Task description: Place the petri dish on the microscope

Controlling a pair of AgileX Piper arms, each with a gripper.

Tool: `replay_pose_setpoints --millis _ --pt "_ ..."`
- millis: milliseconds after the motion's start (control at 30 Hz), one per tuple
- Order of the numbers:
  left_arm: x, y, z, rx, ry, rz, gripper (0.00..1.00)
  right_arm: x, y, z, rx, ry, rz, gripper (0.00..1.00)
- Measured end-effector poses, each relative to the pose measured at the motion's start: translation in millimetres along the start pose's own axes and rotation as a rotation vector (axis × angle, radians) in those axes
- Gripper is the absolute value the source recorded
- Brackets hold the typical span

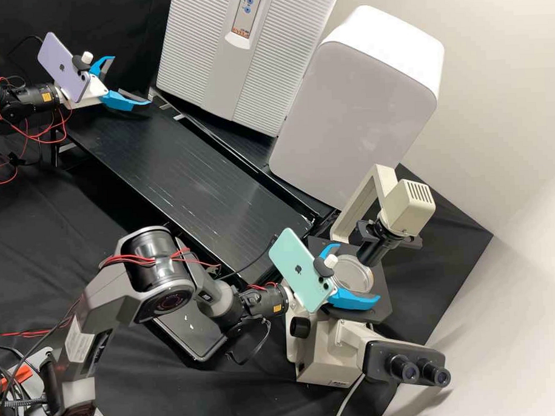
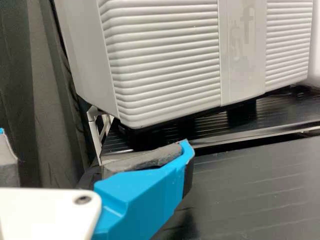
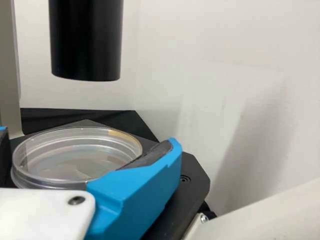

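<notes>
Beside the microscope, my right gripper [image 1: 351, 278] is open, its two blue fingers around the clear petri dish [image 1: 354, 274]. The round dish lies flat over the black microscope stage [image 1: 379, 301], near the dark condenser tube. Seen from the right wrist, the right gripper [image 3: 90, 157] has the petri dish [image 3: 75, 155] between its fingers; contact with the pads is hard to tell. The dish's near edge is partly hidden there. My left gripper [image 1: 127, 81] stands open at the far left, above the bench end; it shows as the left gripper [image 2: 100, 155] in its wrist view, holding nothing.
The microscope's lamp arm [image 1: 365, 202] and black tube [image 3: 86, 42] rise by the dish. Its eyepieces [image 1: 420, 371] point to the lower right. Two large pale machines [image 1: 236, 58] [image 1: 353, 102] stand behind the black bench [image 1: 185, 175].
</notes>
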Motion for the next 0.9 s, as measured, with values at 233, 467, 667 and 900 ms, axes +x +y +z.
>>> replay_pose_setpoints --millis 233,467,667,900 --pt "0 0.0 0 0.0 0.0 0.0 1.0 -18 8 5 0.03 -0.021 0.007 1.0" --pt "0 0.0 0 0.0 0.0 0.0 1.0 -53 17 6 0.087 0.01 -0.026 1.0" --pt "0 0.0 0 0.0 0.0 0.0 1.0 -84 29 5 0.162 0.052 0.01 1.0" --pt "0 0.0 0 0.0 0.0 0.0 1.0 -116 33 -8 0.225 0.14 0.12 1.0"
